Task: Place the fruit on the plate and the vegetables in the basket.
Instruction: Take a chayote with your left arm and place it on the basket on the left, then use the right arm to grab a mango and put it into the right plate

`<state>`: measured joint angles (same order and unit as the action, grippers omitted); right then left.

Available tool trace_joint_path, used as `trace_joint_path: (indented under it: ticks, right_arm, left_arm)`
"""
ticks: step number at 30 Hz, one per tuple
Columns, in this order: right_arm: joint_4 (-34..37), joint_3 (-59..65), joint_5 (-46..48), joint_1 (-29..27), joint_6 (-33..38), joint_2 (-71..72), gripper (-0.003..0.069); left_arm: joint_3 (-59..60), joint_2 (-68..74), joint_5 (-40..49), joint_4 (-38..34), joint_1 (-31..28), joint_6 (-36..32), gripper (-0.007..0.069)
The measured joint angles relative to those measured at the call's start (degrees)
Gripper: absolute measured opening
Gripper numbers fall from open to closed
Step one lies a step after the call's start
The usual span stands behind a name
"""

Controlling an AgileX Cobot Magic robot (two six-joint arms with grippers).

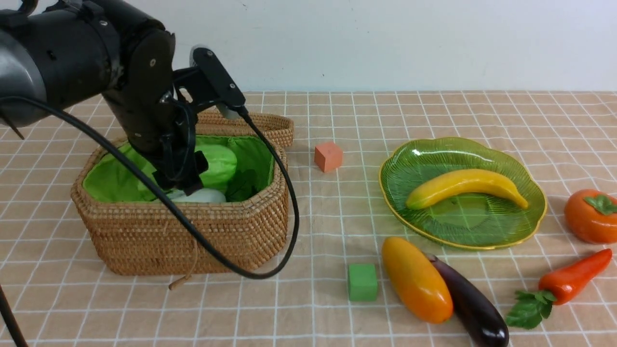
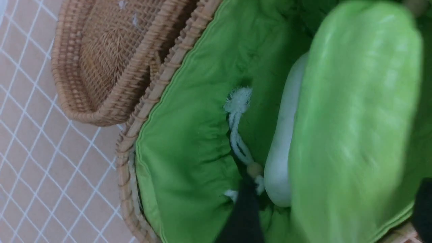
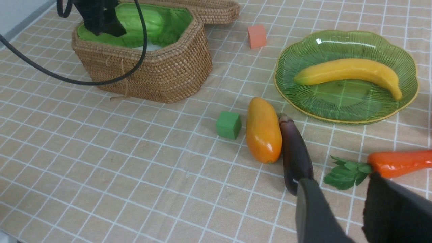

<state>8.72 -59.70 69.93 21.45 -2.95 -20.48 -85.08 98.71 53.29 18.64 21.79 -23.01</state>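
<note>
My left gripper (image 1: 185, 178) is down inside the basket (image 1: 193, 236), open. The light-green gourd (image 2: 354, 118) lies between its fingers on the green lining, blurred, next to the white radish (image 2: 281, 152). The banana (image 1: 465, 187) rests on the green plate (image 1: 482, 147). On the cloth in front of the plate, the mango (image 1: 417, 279) and the eggplant (image 1: 470, 303) lie side by side. To their right are the carrot (image 1: 573, 277) and the persimmon (image 1: 590, 216). My right gripper (image 3: 339, 180) hovers open and empty high above the table.
The basket's woven lid (image 1: 270, 126) leans behind the basket. An orange cube (image 1: 328, 156) sits between the basket and the plate, and a green cube (image 1: 362, 282) lies left of the mango. The left arm's black cable (image 1: 284, 193) loops over the basket's front.
</note>
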Motion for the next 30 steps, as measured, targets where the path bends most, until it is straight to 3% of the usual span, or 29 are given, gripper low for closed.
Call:
trace_joint_path:
  ticks: [2,6,10,12,13,14,15,16,18,24,30]
  right_arm:
    - [0.1,0.0,0.0,0.0,0.0,-0.1,0.0237]
    - [0.1,0.0,0.1,0.0,-0.1,-1.3,0.0237]
    - [1.3,0.0,0.6,0.0,-0.2,-6.1,0.0237]
    - [2.5,0.0,0.6,0.0,-0.2,-12.3,0.0237]
    - [2.7,0.0,0.6,0.0,-0.2,-12.8,0.0237]
    - [3.1,0.0,0.6,0.0,0.0,-15.8,0.0237]
    - [4.3,0.0,0.3,0.0,0.8,-22.2,0.0234]
    - [4.6,0.0,0.0,0.0,1.3,-24.8,0.0233]
    - [5.6,0.0,-0.4,0.0,1.9,-30.8,0.0229]
    - [7.2,-3.2,-2.0,0.0,2.9,-49.5,0.0211]
    - [7.3,-9.8,-3.4,0.5,2.9,-63.3,0.0232]
  left_arm:
    - [0.0,-0.5,0.8,0.1,0.0,1.1,0.0658]
    - [0.0,-1.6,3.6,-1.0,0.0,2.2,0.0653]
    - [0.0,-5.0,7.5,-5.2,1.2,11.4,0.0552]
    - [0.0,-9.8,8.6,-6.6,4.0,20.7,0.0391]
    - [0.0,-10.2,8.7,-6.7,4.7,21.3,0.0376]
    - [0.0,-12.6,9.3,-7.0,6.0,23.7,0.0311]
    - [0.2,-17.8,10.6,-7.5,9.9,27.6,0.0139]
    - [0.6,-20.0,10.7,-7.8,11.9,28.6,0.0063]
    - [2.2,-25.1,10.6,-8.7,15.1,29.4,-0.0007]
    - [14.9,-42.0,6.4,-12.2,23.6,33.8,-0.0013]
    - [31.0,-57.1,-3.1,-15.0,26.0,37.0,-0.0013]
